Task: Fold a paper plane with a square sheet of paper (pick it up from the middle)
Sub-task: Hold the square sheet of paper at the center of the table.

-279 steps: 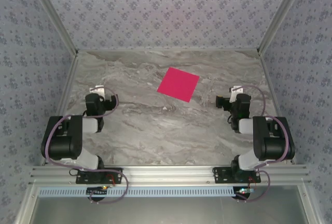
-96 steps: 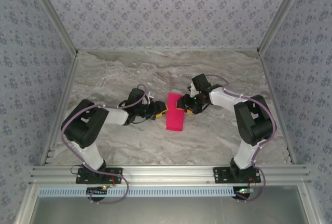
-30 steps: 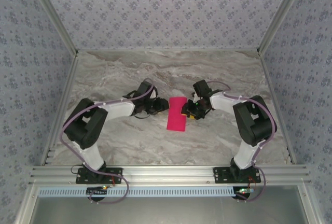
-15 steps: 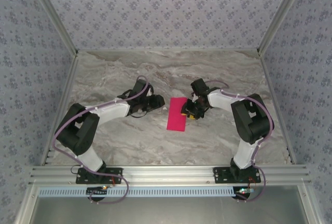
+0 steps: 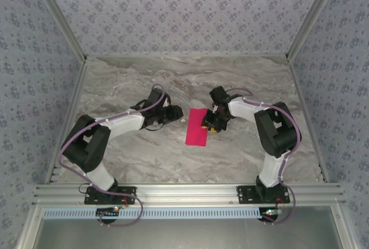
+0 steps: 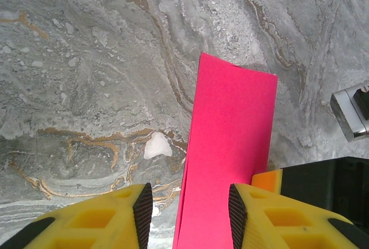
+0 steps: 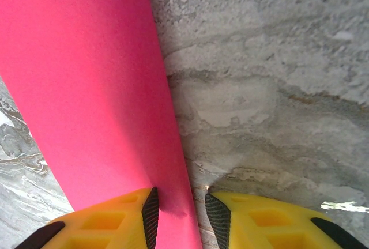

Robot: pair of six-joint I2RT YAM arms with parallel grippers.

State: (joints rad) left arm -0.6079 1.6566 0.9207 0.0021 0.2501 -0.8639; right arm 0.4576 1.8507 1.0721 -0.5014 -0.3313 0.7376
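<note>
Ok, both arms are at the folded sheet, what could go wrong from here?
The square sheet of paper gapes slightly into two layers by the left end effector; an uneven press could set a crooked crease. The right end effector straddles the opposite edge with open jaws; closing or dragging might crumple or slide it.

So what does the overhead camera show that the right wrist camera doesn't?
Overhead: the left gripper and right gripper flanking the folded pink paper, plus patterned walls. Right wrist: close up, the paper's edge lying between that gripper's yellow fingers, which stand slightly apart. Both: pink paper on the marble table.
</note>
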